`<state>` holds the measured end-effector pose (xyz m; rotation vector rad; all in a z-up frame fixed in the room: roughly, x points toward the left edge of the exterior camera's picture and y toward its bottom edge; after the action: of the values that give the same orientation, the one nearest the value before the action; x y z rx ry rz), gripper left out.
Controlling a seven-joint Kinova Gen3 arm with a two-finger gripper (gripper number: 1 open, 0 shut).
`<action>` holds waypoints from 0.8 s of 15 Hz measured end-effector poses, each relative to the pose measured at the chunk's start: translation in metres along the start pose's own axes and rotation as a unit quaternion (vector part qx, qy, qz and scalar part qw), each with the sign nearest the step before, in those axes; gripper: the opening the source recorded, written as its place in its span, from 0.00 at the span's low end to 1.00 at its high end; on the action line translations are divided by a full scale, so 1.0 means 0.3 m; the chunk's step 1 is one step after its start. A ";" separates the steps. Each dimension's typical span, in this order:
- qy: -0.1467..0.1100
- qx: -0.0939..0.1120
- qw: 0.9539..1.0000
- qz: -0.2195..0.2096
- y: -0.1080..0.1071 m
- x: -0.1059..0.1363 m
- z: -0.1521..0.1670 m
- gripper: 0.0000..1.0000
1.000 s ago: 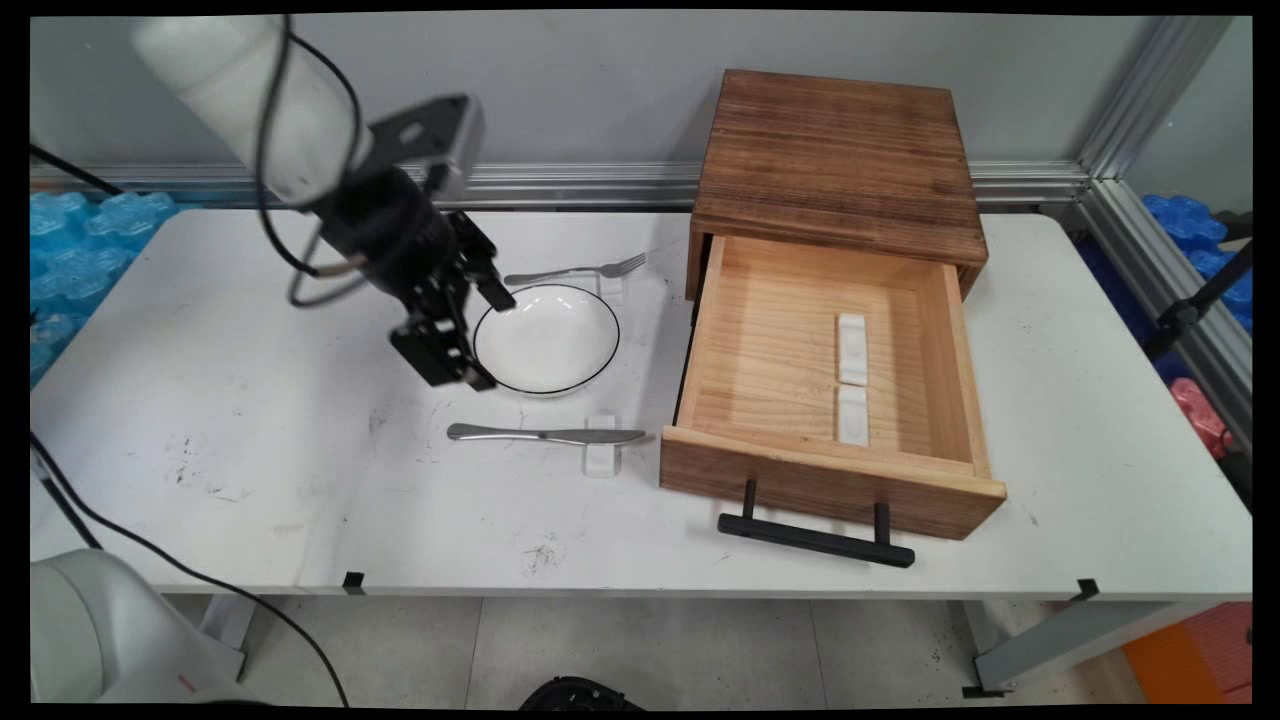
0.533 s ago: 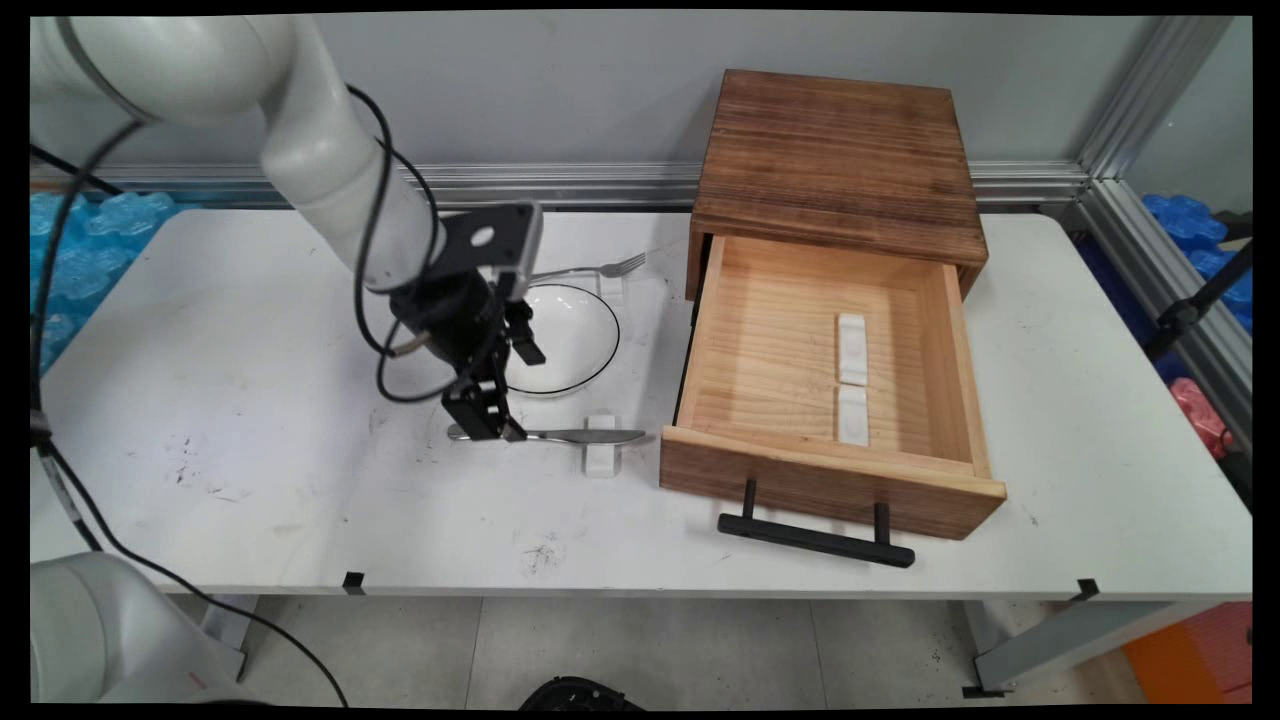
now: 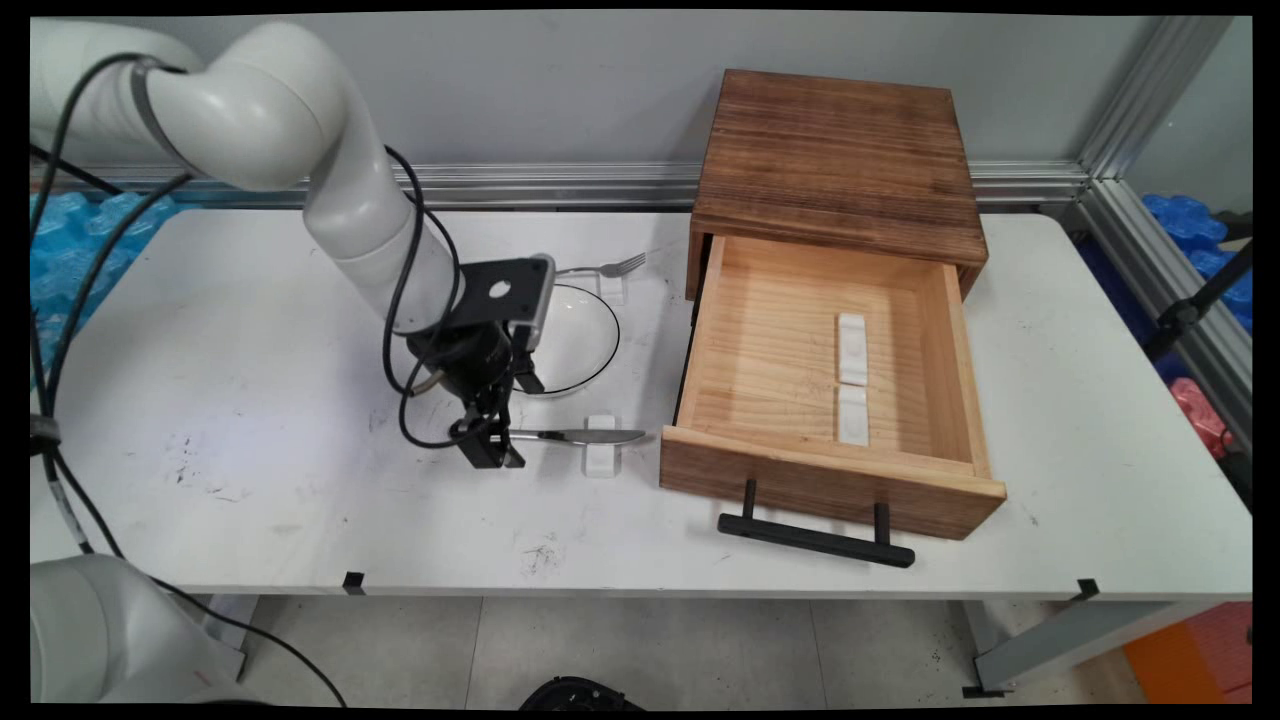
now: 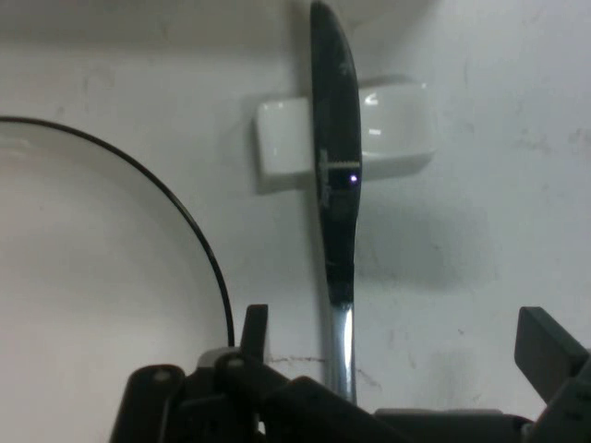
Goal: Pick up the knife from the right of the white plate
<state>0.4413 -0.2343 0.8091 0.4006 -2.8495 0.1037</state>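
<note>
Compared with 0.5 s ago, the gripper [image 3: 492, 447] has descended and now sits low over the handle end of the knife [image 3: 580, 436]; 1.0 s ago it was beside the left rim of the plate [image 3: 585, 335]. The knife, plate and fork [image 3: 605, 268] have not moved.

The hand view shows the fingers [image 4: 545, 346] spread apart, released, with the knife [image 4: 337, 212] handle running between them and no contact visible on either side.

Positions relative to the knife, near to far:
- The table [image 3: 300, 500] front edge lies toward the camera, with bare surface between it and the knife.
- 1 white rest [image 3: 602, 455] supports the blade under its middle, as the hand view confirms [image 4: 392, 125].
- The plate lies just behind the knife, apart from it, partly covered by the wrist.
- The fork lies behind the plate, tines on a 2nd white rest [image 3: 611, 288].
- To the right, the open drawer [image 3: 790, 480] front is near the blade tip, not touching. 2 white blocks [image 3: 852, 375] lie inside it.
- To the left, bare tabletop extends to the table edge.
</note>
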 end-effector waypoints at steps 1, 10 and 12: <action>-0.003 0.000 1.000 0.001 0.000 -0.003 0.014 1.00; -0.018 -0.007 1.000 0.008 -0.001 -0.021 0.102 1.00; -0.019 -0.008 1.000 0.010 -0.006 -0.023 0.111 1.00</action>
<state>0.4399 -0.2377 0.7753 0.3759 -2.8906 0.0771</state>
